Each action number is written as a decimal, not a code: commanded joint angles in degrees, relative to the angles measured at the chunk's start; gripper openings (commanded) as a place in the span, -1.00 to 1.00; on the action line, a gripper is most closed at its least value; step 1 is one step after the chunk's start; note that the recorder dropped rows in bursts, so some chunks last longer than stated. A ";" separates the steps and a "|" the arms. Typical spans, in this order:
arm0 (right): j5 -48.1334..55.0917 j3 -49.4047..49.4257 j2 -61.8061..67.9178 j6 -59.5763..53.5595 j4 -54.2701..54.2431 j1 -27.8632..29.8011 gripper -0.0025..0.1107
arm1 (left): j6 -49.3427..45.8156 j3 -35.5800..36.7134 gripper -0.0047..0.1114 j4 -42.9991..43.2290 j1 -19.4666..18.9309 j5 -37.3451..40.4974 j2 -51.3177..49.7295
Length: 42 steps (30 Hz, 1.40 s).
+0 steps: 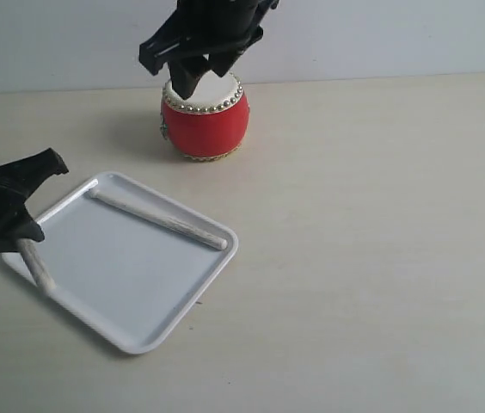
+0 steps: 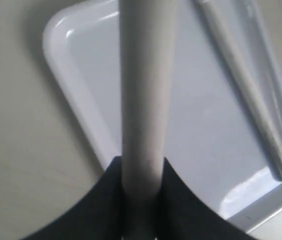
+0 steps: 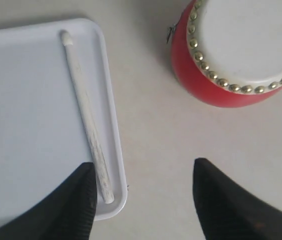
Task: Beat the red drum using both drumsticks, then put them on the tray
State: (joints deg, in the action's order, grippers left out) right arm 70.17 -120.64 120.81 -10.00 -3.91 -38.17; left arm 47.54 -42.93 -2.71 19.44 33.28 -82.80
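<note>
Left gripper [image 2: 142, 172] is clamped on one drumstick [image 2: 146, 100], which runs straight out from between the black fingers [image 2: 186, 205]. In the exterior view this held drumstick slants down from the gripper at the left edge, its free end over the tray's [image 1: 193, 303] left rim; can't tell if it touches. The second drumstick [image 1: 158, 219] lies flat inside the tray along the far side, near the rim that faces the red drum [image 1: 205, 125], and nothing is holding it. The two sticks are well apart. Right gripper [image 3: 143, 187] has its jaws part open with nothing between them, only bare table [image 3: 151, 135]. In the exterior view it hangs in front of the drum's cream top, near the back of the table. From its wrist view, one finger [image 3: 78, 205] sits just beside the end of the lying stick at the tray's edge, the drum off to the other side. Drum stands upright on the table, apart from the tray.
</note>
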 commanded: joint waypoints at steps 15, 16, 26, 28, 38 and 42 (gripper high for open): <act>-0.21 -0.24 -4.54 -0.31 0.02 0.18 0.02 | 4.82 -9.77 -0.92 -4.44 1.27 5.18 -16.19; -0.21 -0.24 -4.54 -0.31 0.02 0.18 0.02 | 4.82 -10.40 -0.92 -4.82 1.74 4.91 -16.78; -0.21 -0.24 -4.54 -0.31 -0.45 0.18 0.02 | 5.17 -13.71 -0.92 -6.33 6.89 1.53 -21.20; -0.21 -0.24 -4.54 -0.31 -0.61 0.18 0.02 | 5.06 -13.71 -0.92 -6.33 7.38 1.53 -21.56; -0.21 -0.24 -4.54 -0.31 -2.56 0.18 0.02 | 2.66 -13.71 -0.70 -9.15 7.48 5.77 -21.69; -0.21 -0.24 -4.54 -0.31 -3.24 0.18 0.02 | 2.53 -13.71 -0.52 -8.79 7.96 7.30 -21.69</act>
State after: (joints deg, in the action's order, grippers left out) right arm 70.28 -120.64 116.91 -9.89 -6.35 -38.17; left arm 50.38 -56.44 -11.16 26.96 39.46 -104.34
